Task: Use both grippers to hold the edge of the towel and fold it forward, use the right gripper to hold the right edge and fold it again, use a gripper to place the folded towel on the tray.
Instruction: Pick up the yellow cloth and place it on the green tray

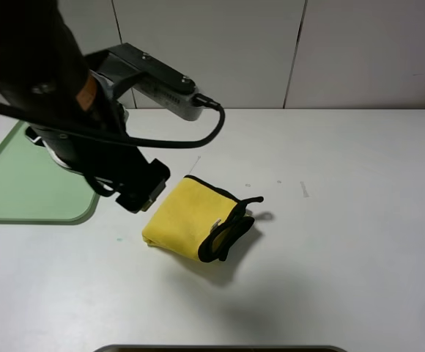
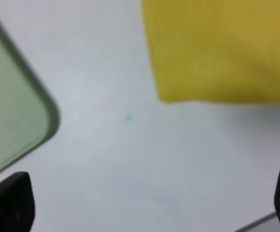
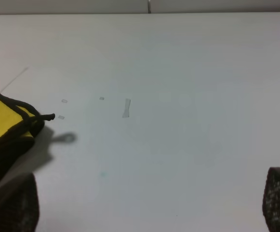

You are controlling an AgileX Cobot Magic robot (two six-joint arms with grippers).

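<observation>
My left gripper [image 2: 147, 205] hung wide beside the folded towel [image 1: 187, 216] (black trim [image 1: 223, 238] bunched), tray [image 1: 22, 187] close by, right gripper [image 3: 147, 205] wide too

White table [image 1: 344, 220], nothing fancy. A folded yellow towel [image 1: 187, 216] sits on it, kinda bunched, black trim showing. The pale-green tray [image 1: 22, 187] lies flat to the towel's left, near but not touching.

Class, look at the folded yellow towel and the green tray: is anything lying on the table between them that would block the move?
Nothing visible does. The table between the towel and the tray is bare in the left wrist view. Only the open left hand hangs over that stretch, beside the towel.
</observation>
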